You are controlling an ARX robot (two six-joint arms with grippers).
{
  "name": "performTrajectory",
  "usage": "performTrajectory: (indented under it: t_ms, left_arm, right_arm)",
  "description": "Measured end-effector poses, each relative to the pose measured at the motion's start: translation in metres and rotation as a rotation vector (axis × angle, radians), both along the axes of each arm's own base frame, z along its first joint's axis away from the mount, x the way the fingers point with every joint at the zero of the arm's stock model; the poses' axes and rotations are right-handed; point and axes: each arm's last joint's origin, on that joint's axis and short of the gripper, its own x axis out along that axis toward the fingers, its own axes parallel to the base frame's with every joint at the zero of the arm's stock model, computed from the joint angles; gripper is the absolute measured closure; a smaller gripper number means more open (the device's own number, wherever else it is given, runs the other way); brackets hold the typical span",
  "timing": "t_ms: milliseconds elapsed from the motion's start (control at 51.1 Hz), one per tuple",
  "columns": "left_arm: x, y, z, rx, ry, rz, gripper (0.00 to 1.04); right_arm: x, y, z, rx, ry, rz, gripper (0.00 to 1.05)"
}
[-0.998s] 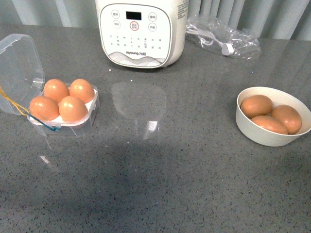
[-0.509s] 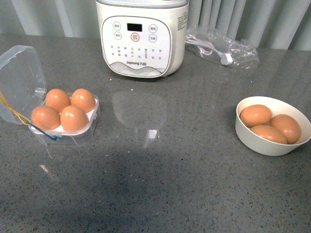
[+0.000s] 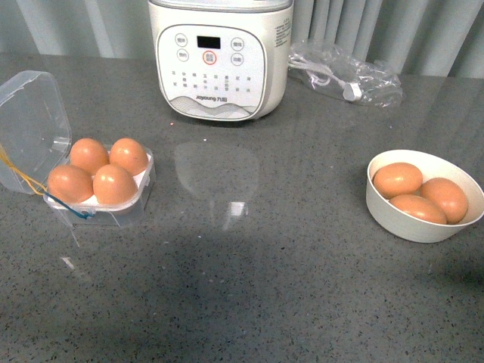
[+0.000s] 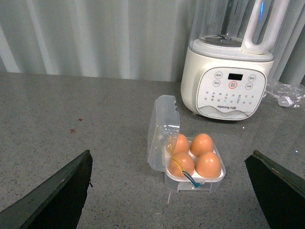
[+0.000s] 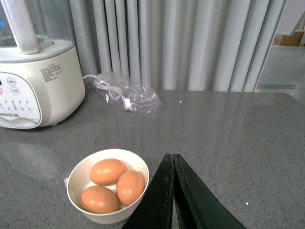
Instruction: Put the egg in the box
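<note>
The clear box (image 3: pixel 106 215) stands at the table's left with its lid (image 3: pixel 30 121) swung open. Four brown eggs (image 3: pixel 115 184) fill all its slots, and I cannot tell one egg from another. A yellow and blue-green band hangs at its front. Neither gripper shows in the front view. In the left wrist view my left gripper (image 4: pixel 170 152) is open and empty, its jaws wide apart with the box (image 4: pixel 164 129) beyond them. In the right wrist view my right gripper (image 5: pixel 171 155) is shut and empty, beside the white bowl (image 5: pixel 71 183).
The round white bowl (image 3: pixel 393 219) at the right holds three brown eggs (image 3: pixel 397 179). A white kitchen appliance (image 3: pixel 221 57) stands at the back centre. A clear plastic bag with a cable (image 3: pixel 344 68) lies to its right. Curtains hang behind the grey countertop.
The whole front view shifted slightly between one second and half a second ago. Since then nothing has moved; box, eggs and bowl keep their places.
</note>
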Motion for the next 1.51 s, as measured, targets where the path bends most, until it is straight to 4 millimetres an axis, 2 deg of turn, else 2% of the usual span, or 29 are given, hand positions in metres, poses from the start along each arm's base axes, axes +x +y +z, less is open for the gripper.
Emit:
performTrajectory:
  t_ms: [1331, 1370, 1449, 1508]
  left_arm:
    - [0.000, 0.000, 0.000, 0.000, 0.000, 0.000, 0.07]
    - [0.000, 0.000, 0.000, 0.000, 0.000, 0.000, 0.07]
    - [0.000, 0.000, -0.001, -0.011, 0.012, 0.017, 0.07]
    - [0.006, 0.003, -0.003, -0.087, 0.155, 0.241, 0.07]
  right_arm:
    - [-0.037, 0.000, 0.001, -0.001, -0.010, 0.003, 1.02]
    - [-0.037, 0.000, 0.001, -0.001, -0.010, 0.003, 0.99]
    - [-0.037, 0.000, 0.001, -0.001, -0.009, 0.003, 0.86]
    - [-0.037, 0.000, 0.001, -0.001, -0.009, 0.003, 0.72]
